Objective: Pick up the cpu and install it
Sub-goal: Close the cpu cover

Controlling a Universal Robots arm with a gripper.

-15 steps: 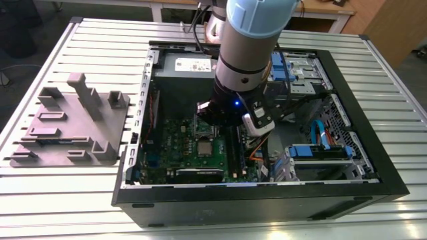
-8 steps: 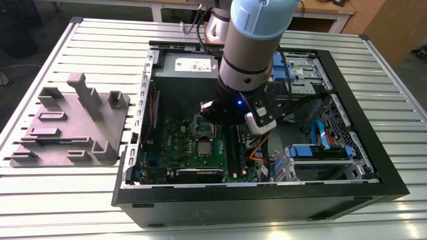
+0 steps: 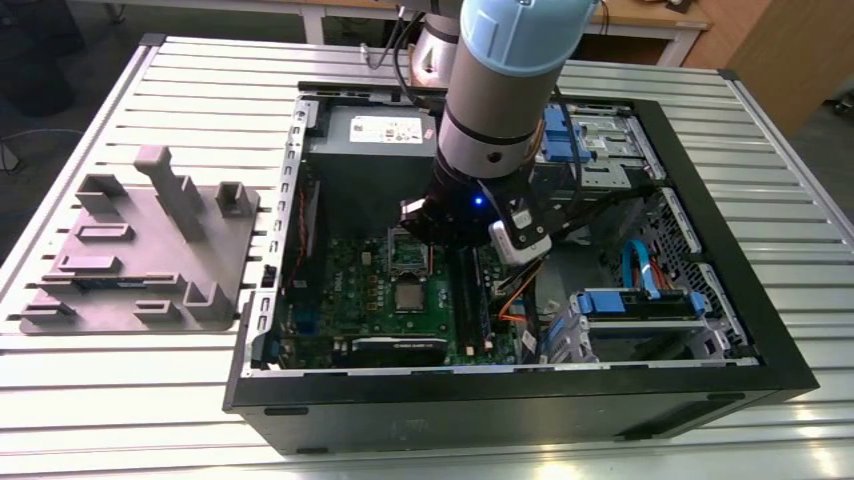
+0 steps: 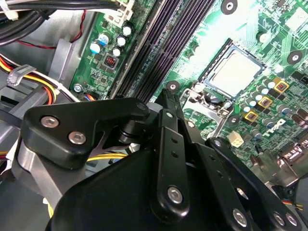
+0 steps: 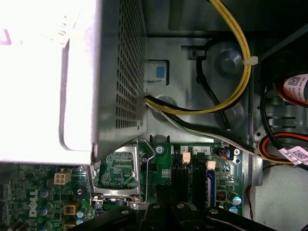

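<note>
The cpu (image 3: 411,294) is a small silver-grey square lying flat in its socket on the green motherboard (image 3: 340,300), inside the open computer case. The second wrist view shows the cpu (image 4: 239,72) framed by the black socket, with the metal load plate (image 4: 208,107) swung open beside it. My gripper (image 3: 457,240) hangs above the board, over the raised load plate and beside the memory slots (image 4: 159,43), apart from the cpu. Its black fingers (image 4: 167,110) stand together and shut with nothing between them. The gripper (image 5: 169,210) also shows in the first wrist view.
A grey power supply box (image 3: 367,130) sits at the case's far end, with yellow and black cables (image 5: 226,96) running from it. Blue drive caddies (image 3: 641,300) fill the exterior view's right side of the case. A grey tray with upright posts (image 3: 134,260) lies on the slatted table at the exterior view's left.
</note>
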